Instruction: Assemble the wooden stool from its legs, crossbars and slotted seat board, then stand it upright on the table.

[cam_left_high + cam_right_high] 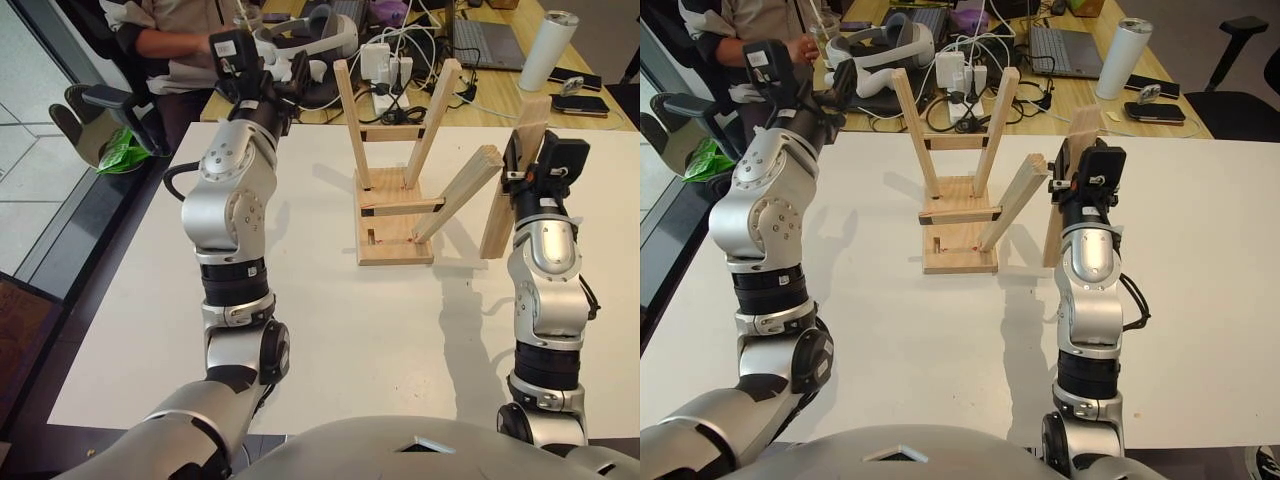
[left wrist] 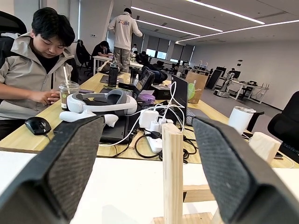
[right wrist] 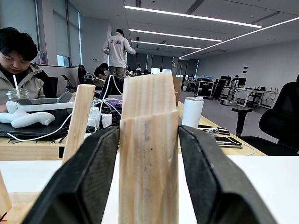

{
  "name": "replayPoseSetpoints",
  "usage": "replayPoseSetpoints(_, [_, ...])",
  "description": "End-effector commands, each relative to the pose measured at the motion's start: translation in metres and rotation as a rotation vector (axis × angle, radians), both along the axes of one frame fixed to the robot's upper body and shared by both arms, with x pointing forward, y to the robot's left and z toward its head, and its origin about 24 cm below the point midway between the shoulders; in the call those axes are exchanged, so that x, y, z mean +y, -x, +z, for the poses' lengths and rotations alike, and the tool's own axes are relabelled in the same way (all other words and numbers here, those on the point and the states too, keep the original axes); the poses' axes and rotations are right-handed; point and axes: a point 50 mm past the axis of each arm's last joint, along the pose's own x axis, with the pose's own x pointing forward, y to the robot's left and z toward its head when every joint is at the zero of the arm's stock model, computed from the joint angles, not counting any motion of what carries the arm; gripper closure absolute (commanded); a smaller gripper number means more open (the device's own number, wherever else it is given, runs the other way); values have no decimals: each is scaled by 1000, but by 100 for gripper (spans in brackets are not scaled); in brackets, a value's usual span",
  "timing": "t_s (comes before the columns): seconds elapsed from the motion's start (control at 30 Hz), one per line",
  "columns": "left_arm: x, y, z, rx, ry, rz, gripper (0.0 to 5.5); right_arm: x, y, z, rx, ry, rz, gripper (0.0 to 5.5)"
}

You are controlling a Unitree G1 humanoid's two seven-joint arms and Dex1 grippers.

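At upper left the left pincer (image 2: 149, 126) hangs released and empty above the desk (image 1: 330, 340). At centre the slotted seat board (image 1: 395, 248) lies flat with two upright legs (image 1: 350, 110) joined by a crossbar (image 1: 392, 133), and a third leg (image 1: 460, 195) leaning. At right the right pincer (image 3: 148, 135) is clenched on the fourth leg (image 1: 497, 228). Leg-fitting seems to be in hand. The next move likely calls for lining this leg up with its slot.
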Motion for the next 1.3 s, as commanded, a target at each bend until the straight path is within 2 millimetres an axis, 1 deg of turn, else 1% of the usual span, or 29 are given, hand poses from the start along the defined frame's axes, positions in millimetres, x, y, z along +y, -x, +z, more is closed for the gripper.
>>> replayPoseSetpoints(0.03, [-2,4,-7,21,2,-5,203,6,-2,24,-73,-22,46,345])
replayPoseSetpoints(0.13, [-1,7,-12,62,31,-15,203,9,-5,48,-138,-38,71,346])
replayPoseSetpoints(0.2, [-2,8,-13,100,65,-55,203,10,-10,65,-178,-42,97,346])
replayPoseSetpoints(0.3, [-7,12,-17,192,146,-189,203,11,-21,92,-220,-66,152,346])
replayPoseSetpoints(0.37, [-14,19,-20,295,221,-324,203,12,-29,106,-234,-88,203,346])
replayPoseSetpoints(0.43, [-23,27,-21,420,354,-436,203,17,-34,121,-253,-102,268,346])
replayPoseSetpoints(0.47, [-26,29,-19,453,435,-468,203,19,-36,128,-266,-107,301,346])
replayPoseSetpoints(0.53, [-27,30,-11,473,596,-476,203,26,-40,141,-283,-114,369,346])
replayPoseSetpoints(0.57, [-28,31,-8,472,624,-482,203,29,-41,145,-284,-123,397,346])
replayPoseSetpoints(0.63, [-29,36,-3,461,597,-498,203,37,-44,150,-278,-154,449,346])
replayPoseSetpoints(0.7, [-36,41,0,455,545,-533,203,53,-47,153,-263,-200,513,346])
replayPoseSetpoints(0.77, [-43,43,5,444,561,-571,203,68,-49,153,-254,-228,562,346])
replayPoseSetpoints(0.83, [-47,38,12,431,698,-550,203,87,-48,154,-267,-248,622,346])
replayPoseSetpoints(0.9, [-47,30,15,452,910,-455,203,103,-47,152,-278,-273,681,346])
replayPoseSetpoints(0.97, [-49,32,19,441,973,-452,203,112,-49,148,-263,-289,716,346])
replayPoseSetpoints(1.03, [-51,43,31,337,780,-514,203,121,-51,144,-229,-319,747,346])
replayPoseSetpoints(1.07, [-50,47,33,292,629,-509,203,125,-52,144,-216,-329,767,346])
replayPoseSetpoints(1.1, [-48,49,33,268,505,-491,203,129,-52,145,-205,-339,787,346])
replayPoseSetpoints(1.17, [-43,53,33,206,316,-478,203,135,-52,144,-174,-358,825,346])
replayPoseSetpoints(1.23, [-41,57,33,135,169,-495,203,138,-54,145,-152,-369,851,346])
replayPoseSetpoints(1.27, [-39,58,31,98,63,-494,203,139,-54,148,-147,-372,867,346])
replayPoseSetpoints(1.3, [-37,58,29,73,-6,-494,203,138,-55,150,-146,-372,878,346])
